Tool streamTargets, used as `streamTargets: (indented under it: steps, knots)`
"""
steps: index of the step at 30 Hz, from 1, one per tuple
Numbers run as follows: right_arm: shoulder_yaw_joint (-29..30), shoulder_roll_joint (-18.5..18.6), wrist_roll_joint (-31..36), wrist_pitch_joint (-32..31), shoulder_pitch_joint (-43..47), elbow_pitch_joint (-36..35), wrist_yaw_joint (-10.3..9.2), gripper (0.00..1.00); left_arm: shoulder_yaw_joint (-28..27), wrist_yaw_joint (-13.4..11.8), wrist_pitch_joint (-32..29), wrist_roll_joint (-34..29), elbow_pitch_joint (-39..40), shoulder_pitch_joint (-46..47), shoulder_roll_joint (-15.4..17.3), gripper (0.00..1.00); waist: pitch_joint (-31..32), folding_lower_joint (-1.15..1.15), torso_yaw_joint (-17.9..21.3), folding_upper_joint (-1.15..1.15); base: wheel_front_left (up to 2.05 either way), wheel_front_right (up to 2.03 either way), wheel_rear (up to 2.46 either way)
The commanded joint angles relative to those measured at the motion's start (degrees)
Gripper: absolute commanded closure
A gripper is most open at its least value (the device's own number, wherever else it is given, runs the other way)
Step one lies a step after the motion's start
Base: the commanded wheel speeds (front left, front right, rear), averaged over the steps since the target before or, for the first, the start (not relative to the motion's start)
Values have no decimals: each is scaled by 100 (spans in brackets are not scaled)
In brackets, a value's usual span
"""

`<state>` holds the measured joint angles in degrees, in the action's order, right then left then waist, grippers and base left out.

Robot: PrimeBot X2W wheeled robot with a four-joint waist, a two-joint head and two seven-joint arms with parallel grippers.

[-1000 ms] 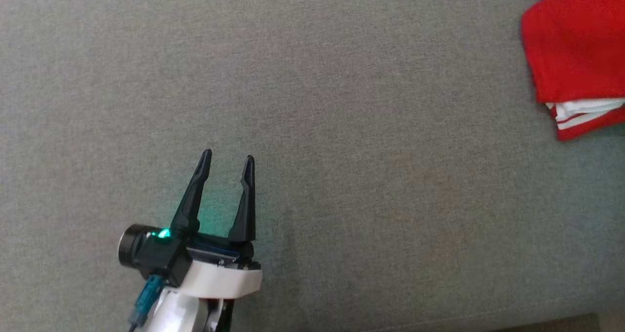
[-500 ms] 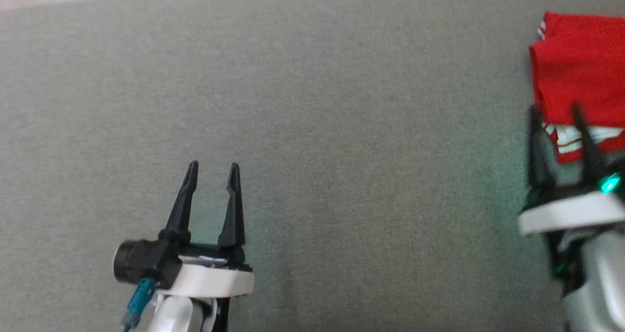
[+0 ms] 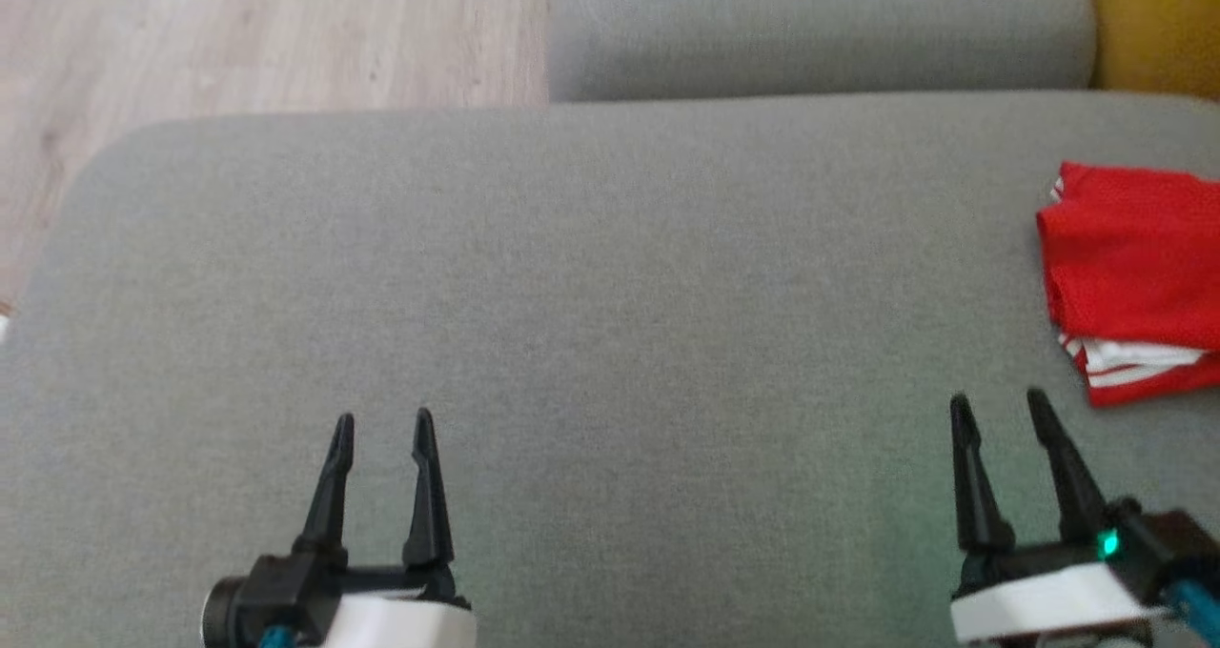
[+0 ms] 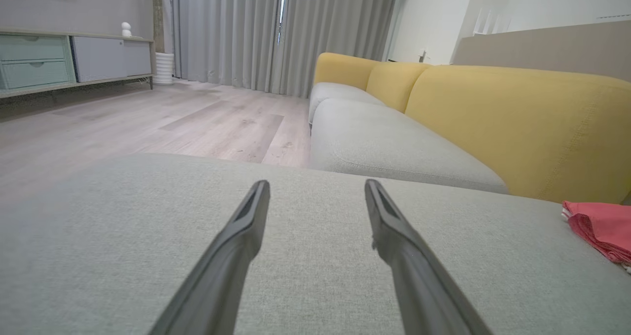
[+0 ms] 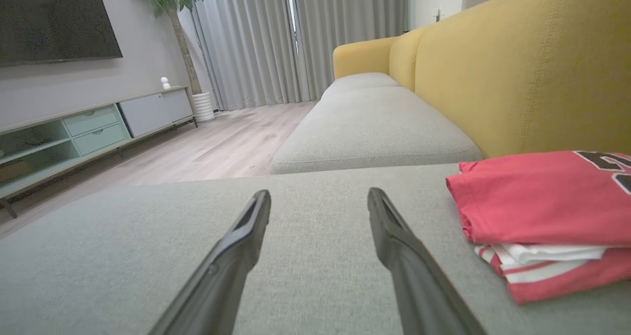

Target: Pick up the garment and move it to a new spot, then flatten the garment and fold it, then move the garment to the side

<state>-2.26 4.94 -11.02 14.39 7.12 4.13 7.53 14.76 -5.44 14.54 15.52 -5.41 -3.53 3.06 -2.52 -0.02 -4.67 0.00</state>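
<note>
Hovers with left gripper (image 3: 383, 429) over grey cushion (image 3: 610, 276), jaws fully open, gripping nothing. Holds right gripper (image 3: 998, 410) the same way, fully open and empty, near but apart from folded red garment (image 3: 1134, 276) lying at cushion's right end by yellow backrest (image 3: 1158, 19).

A: You asked for writing, labels or numbers. There is nothing here you can read in full.

B: The nearest you get is a black print (image 5: 610, 160) on the top face of the folded red garment (image 5: 537, 197) in your right wrist view. The picture's right edge cuts it off, so you cannot tell which characters they are.
</note>
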Motion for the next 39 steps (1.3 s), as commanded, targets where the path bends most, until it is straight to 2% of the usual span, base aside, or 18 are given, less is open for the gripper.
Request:
streamTargets:
  steps: [1, 23, 24, 27, 39]
  knots:
    - [-117, 1, 78, 60, -113, -251, -4, 0, -218, -30, 46, -48, 241, 38, -18, 0, 164, 2, -103, 0, 0, 0, 0]
    - [-29, -128, 154, 61, 69, -228, -4, 0, -252, 93, 46, -231, 30, -201, -18, 0, 406, 2, -165, 0, 0, 0, 0]
    - [82, -156, 141, -1, 181, -54, 0, 100, -20, 95, -1, -191, -143, -377, 0, 100, 407, 2, -165, 0, 0, 0, 0]
    - [58, -160, 25, -19, 192, 167, 0, 100, -6, 106, -40, -73, -339, -414, 0, 100, 405, 2, -154, 0, 0, 0, 0]
    - [87, -122, -758, -172, 49, 248, 0, 100, -139, 206, -180, 686, -390, -286, 52, 100, 389, 2, -99, 0, 0, 0, 0]
